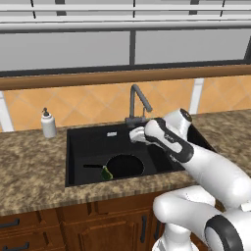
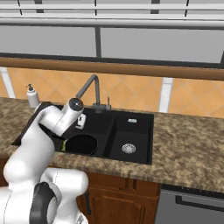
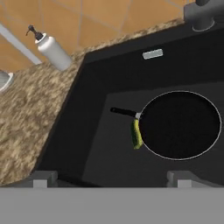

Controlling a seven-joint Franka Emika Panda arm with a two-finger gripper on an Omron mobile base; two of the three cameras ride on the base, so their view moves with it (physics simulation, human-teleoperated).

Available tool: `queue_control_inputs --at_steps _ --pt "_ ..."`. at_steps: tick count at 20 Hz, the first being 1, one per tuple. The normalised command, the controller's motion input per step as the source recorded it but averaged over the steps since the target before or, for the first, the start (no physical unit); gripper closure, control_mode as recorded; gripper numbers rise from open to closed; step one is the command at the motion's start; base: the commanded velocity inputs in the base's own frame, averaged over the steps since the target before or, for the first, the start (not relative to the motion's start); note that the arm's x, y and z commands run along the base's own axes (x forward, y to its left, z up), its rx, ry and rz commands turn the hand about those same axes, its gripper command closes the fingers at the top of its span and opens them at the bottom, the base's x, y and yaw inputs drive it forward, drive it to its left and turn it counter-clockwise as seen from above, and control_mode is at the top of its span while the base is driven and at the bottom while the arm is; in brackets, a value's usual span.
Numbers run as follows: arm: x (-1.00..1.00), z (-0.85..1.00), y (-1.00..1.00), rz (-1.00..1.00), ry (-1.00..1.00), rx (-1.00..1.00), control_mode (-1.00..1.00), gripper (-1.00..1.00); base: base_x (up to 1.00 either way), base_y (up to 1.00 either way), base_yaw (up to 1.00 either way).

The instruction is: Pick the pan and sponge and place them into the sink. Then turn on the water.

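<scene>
Left base view: pan flat in the wide bowl of the black sink, sponge touching its rim by the handle; jaws near the gooseneck faucet, above the sink. Right base view: soap dispenser on the bench, left of the sink. Hand view: jaws spread wide and empty, hovering over pan and sponge.

White soap dispenser stands upright on granite counter.
</scene>
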Motion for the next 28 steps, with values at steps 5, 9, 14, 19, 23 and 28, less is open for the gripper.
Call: queue_control_inputs --at_steps 5,9,14,19,23,28 --pt "0.00 0.08 -0.86 0.00 0.00 0.17 -1.00 -1.00 0.00 0.00 0.00" --pt "0.14 0.00 -0.68 0.00 0.00 0.14 -1.00 -1.00 0.00 0.00 0.00" --pt "0.26 0.00 -0.22 0.00 0.04 0.04 -1.00 -1.00 0.00 0.00 0.00" --pt "0.22 0.00 -0.07 0.00 0.06 0.00 -1.00 -1.00 0.00 0.00 0.00" --pt "0.41 -0.02 -0.26 -0.01 0.05 0.00 -1.00 -1.00 0.00 0.00 0.00" --pt "0.42 -0.09 -0.09 0.00 0.03 0.00 -1.00 -1.00 0.00 0.00 0.00"
